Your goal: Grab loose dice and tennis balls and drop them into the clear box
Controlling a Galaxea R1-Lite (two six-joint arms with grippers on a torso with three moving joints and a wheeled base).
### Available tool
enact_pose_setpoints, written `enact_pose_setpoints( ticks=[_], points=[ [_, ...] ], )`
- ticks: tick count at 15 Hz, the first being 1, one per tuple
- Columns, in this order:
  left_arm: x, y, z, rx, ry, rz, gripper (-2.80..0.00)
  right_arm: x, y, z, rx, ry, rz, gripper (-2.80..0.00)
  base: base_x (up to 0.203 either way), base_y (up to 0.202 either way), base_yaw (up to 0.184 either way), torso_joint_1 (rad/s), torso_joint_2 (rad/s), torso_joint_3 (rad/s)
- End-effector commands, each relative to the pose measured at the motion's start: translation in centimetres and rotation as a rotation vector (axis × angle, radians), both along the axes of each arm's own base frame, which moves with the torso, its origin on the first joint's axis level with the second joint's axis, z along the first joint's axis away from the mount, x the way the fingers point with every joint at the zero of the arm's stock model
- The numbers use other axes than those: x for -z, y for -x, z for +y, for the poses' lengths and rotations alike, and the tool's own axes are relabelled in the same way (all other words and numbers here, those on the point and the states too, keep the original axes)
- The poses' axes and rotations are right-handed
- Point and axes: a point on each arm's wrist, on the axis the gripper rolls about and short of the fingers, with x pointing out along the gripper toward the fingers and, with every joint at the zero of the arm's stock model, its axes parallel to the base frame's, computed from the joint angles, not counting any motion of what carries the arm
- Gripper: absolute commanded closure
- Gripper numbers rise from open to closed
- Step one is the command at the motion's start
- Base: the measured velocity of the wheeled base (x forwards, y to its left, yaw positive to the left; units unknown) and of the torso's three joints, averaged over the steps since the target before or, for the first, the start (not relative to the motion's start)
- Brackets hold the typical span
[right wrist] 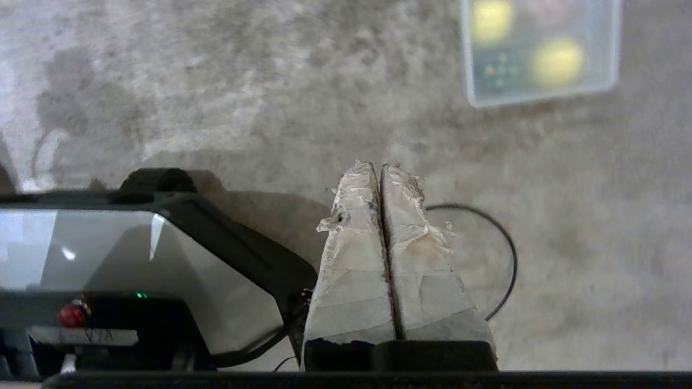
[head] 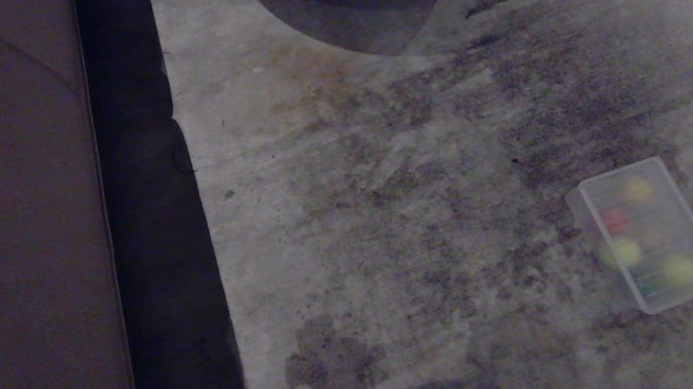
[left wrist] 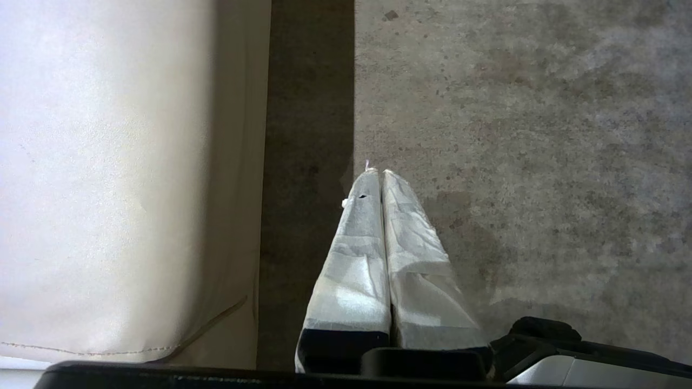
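While resting on the floor: the clear box [head: 649, 235] sits on the stained carpet, well apart from the sofa [head: 15, 278].
Contents: tennis balls [head: 679, 269] and a red die [head: 615, 220] lie inside, blurred through the wall.
Right gripper [right wrist: 381, 167]: fingers pressed together, holding nothing, near the robot's base [right wrist: 135, 259], apart from the box.
Left gripper [left wrist: 378, 173]: fingers together, empty, beside the sofa edge.

clear box [head: 691, 214] on floor [head: 386, 181] at right, tennis balls [head: 679, 269] inside
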Motion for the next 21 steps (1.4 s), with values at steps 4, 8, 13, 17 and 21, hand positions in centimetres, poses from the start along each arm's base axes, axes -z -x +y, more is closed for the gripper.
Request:
enact_pose_setpoints(
  ticks=[4,8,13,17,21],
  points=[
    [0.0,0.0,0.0,0.0,0.001,-0.001,0.0,1.3,1.5,-0.1,0.008,0.025,-0.145,0.0,0.0,0.0,0.0,0.0,0.0,0.0],
    [0.0,0.0,0.0,0.0,0.001,-0.001,0.0,1.5,2.0,-0.1,0.013,0.014,-0.215,0.0,0.0,0.0,0.0,0.0,0.0,0.0],
    [0.0,0.0,0.0,0.0,0.001,0.0,0.0,1.5,2.0,-0.1,0.018,-0.006,-0.214,0.0,0.0,0.0,0.0,0.0,0.0,0.007],
    [0.0,0.0,0.0,0.0,0.001,-0.001,0.0,1.5,2.0,-0.1,0.018,-0.006,-0.214,0.0,0.0,0.0,0.0,0.0,0.0,0.0],
    [0.0,0.0,0.0,0.0,0.001,0.001,0.0,1.5,2.0,-0.1,0.018,-0.006,-0.214,0.0,0.0,0.0,0.0,0.0,0.0,0.0]
  ],
)
